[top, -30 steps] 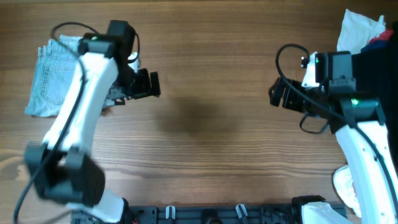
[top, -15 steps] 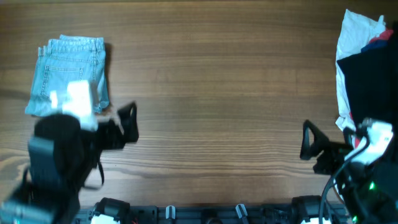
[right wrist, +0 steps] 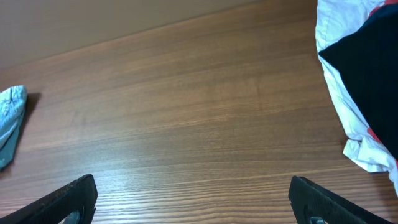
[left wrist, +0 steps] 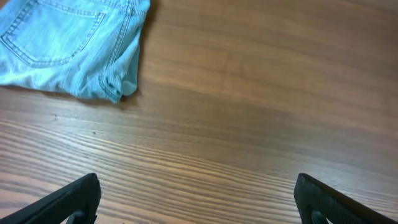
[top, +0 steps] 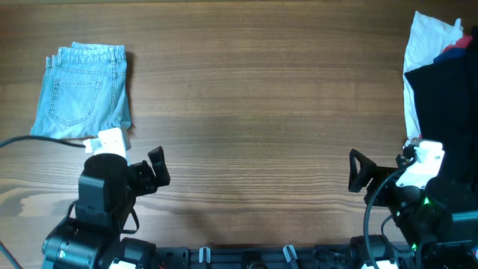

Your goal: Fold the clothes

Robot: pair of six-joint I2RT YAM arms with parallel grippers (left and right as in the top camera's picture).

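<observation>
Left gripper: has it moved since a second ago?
Yes. The left gripper has pulled back from beside the folded denim shorts, down the overhead view, and now sits below their lower edge.

Wide run of bare wood across the middle of the table [top: 246, 112], with nothing between the two arms. At the far left, the folded denim shorts [top: 84, 91] lie flat and low, just beyond the left gripper [top: 159, 168], and a black cable [top: 33, 140] trails past their near edge. On the right edge, the pile of garments [top: 441, 82] bulks up beside the right gripper [top: 358, 172]. Both sets of jaws gape over bare wood.
</observation>
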